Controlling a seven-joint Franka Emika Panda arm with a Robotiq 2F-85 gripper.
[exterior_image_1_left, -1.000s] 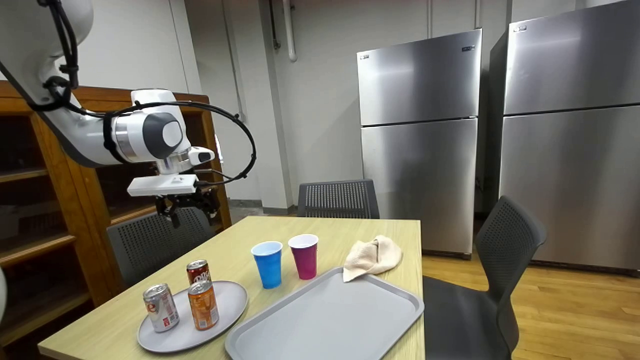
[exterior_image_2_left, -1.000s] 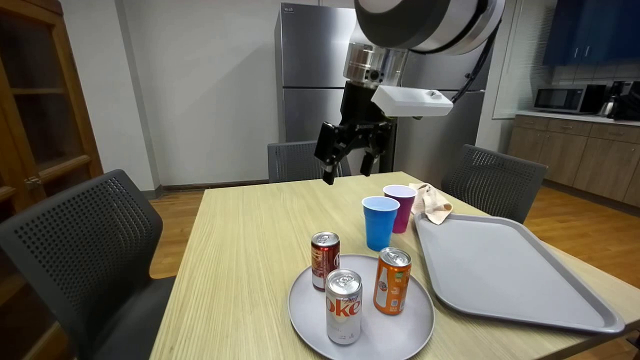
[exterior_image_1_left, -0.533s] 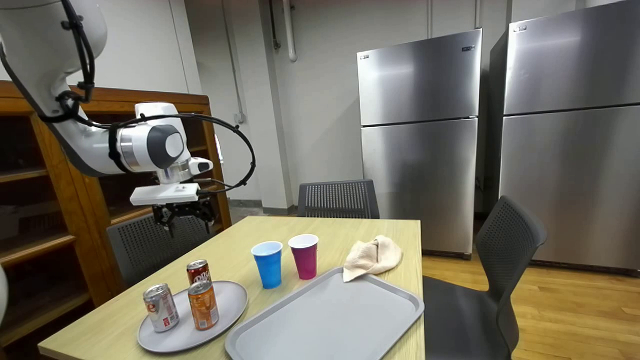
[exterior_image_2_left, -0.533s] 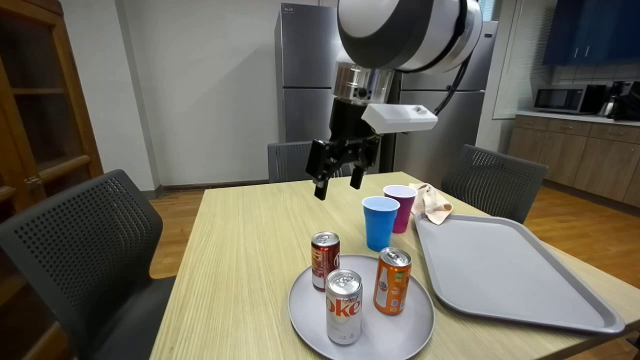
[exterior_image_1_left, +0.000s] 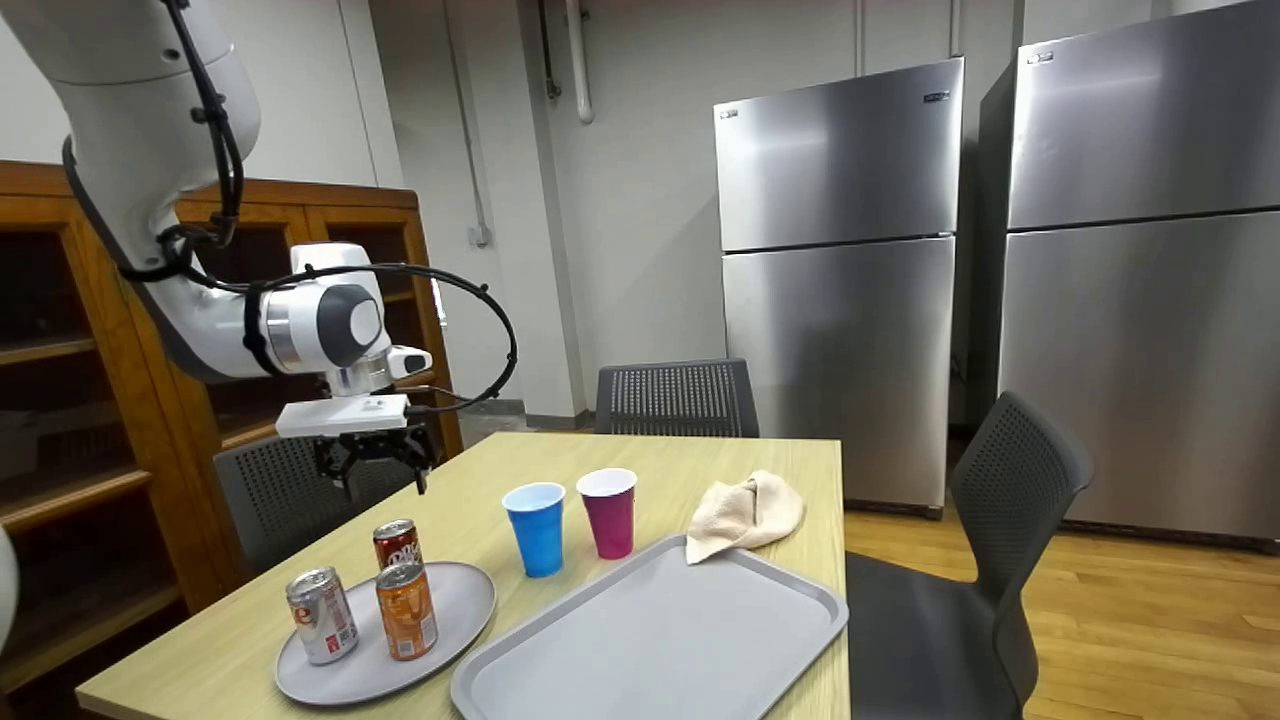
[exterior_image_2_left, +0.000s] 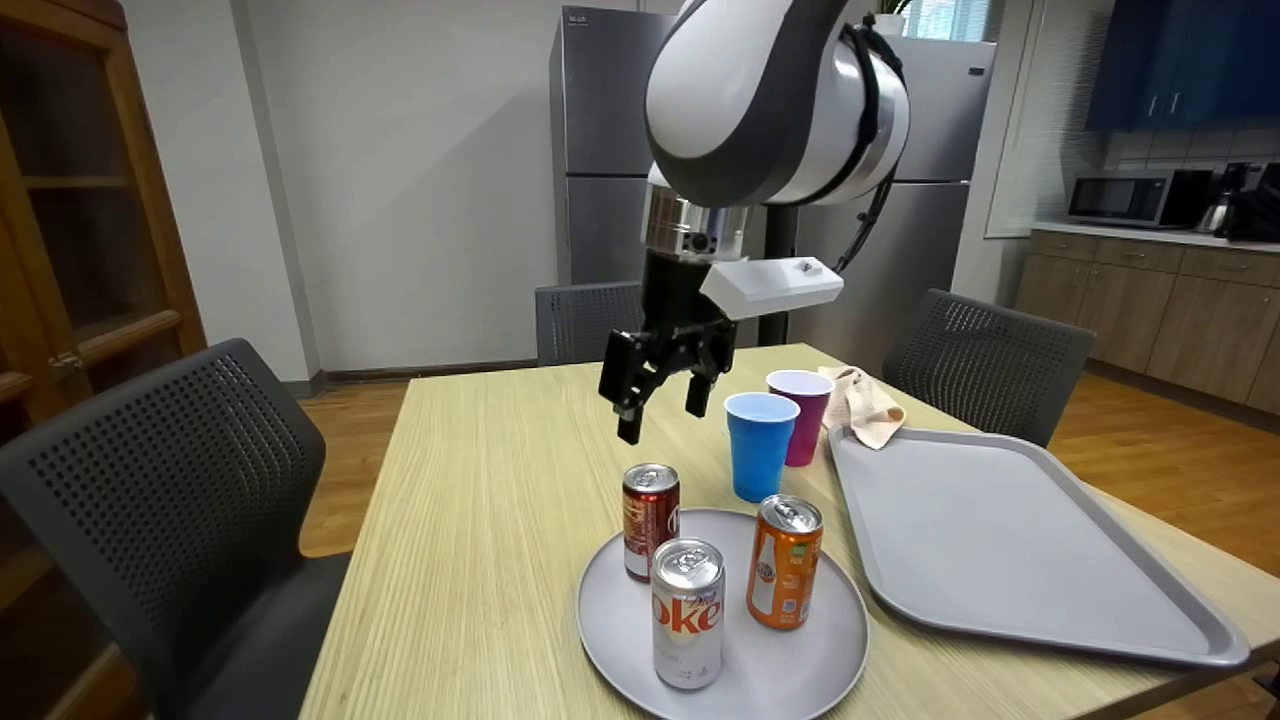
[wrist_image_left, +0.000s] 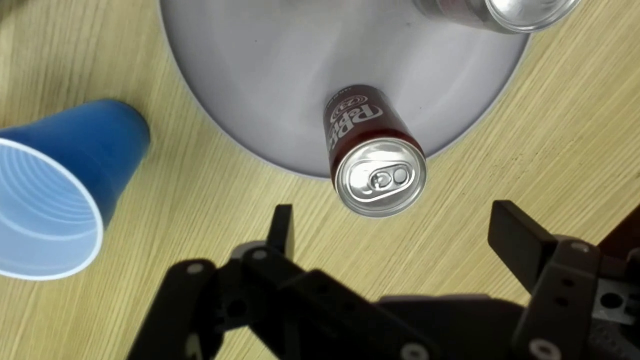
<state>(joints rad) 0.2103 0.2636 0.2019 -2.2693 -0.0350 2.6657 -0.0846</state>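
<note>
A wood-grained table (exterior_image_2_left: 480, 500) is bearing a round gray plate (exterior_image_2_left: 620, 635). Over the table, the gripper (exterior_image_2_left: 663, 417) is hanging released, fingers (wrist_image_left: 520, 242) standing wide apart. Near it, a slim, dark-red Dr Pepper can (wrist_image_left: 367, 132) is standing upright by the plate's rim, its silver, tabbed lid (wrist_image_left: 381, 178) shining.
</note>
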